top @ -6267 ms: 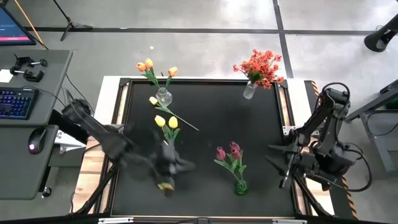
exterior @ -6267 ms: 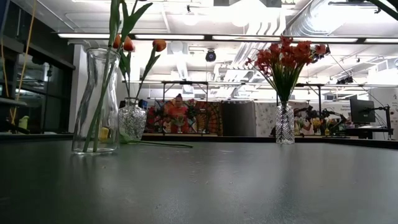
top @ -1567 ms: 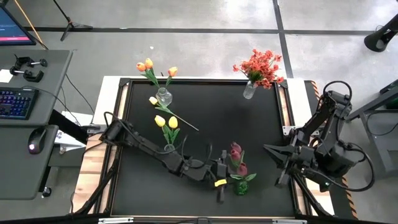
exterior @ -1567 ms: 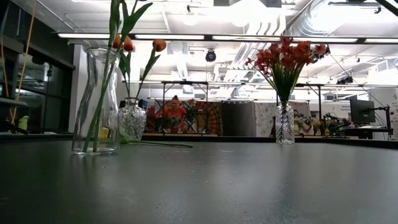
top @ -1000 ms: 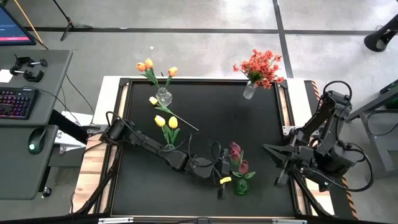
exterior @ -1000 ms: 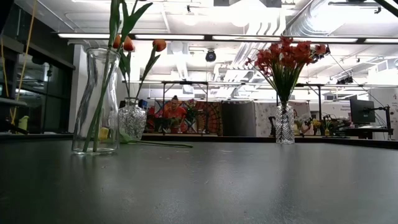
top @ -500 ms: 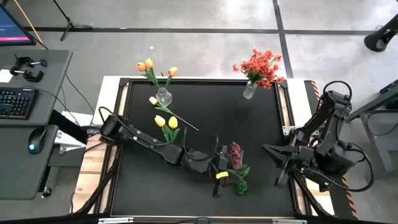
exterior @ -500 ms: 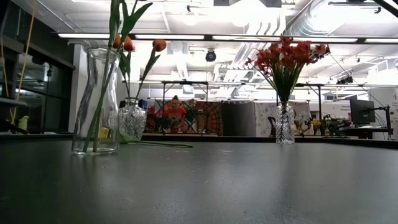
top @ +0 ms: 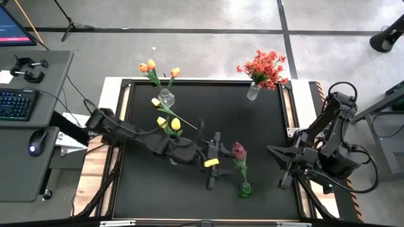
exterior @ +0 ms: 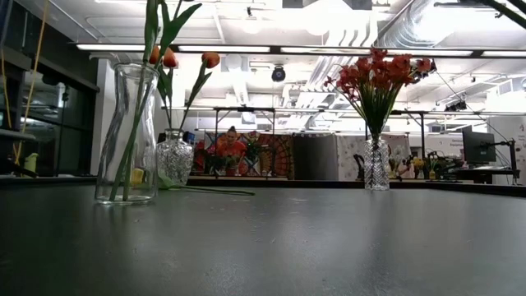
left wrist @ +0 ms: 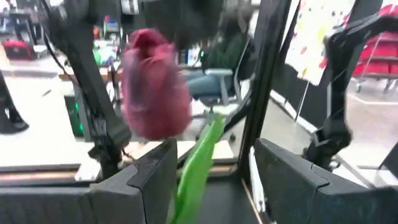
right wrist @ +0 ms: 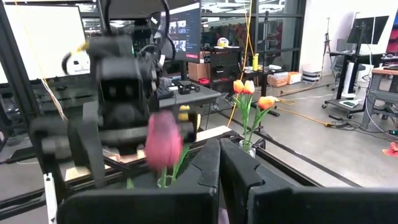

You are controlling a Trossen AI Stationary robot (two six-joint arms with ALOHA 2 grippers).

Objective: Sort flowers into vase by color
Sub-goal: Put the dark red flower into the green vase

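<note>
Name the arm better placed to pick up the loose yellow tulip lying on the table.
Probably the left. Its open claw is over mid-table just left of the pink tulips, nearer the loose yellow tulip. The right claw is shut, parked at the table's right edge.

One camera looks straight down on the table (top: 208,113). One sits low, looking across it. Both wrist cameras see the pink flower (left wrist: 155,93).

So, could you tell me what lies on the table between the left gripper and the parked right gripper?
In the high view, the pink tulips in their green vase stand between the left gripper and the right gripper; otherwise bare tabletop.
</note>
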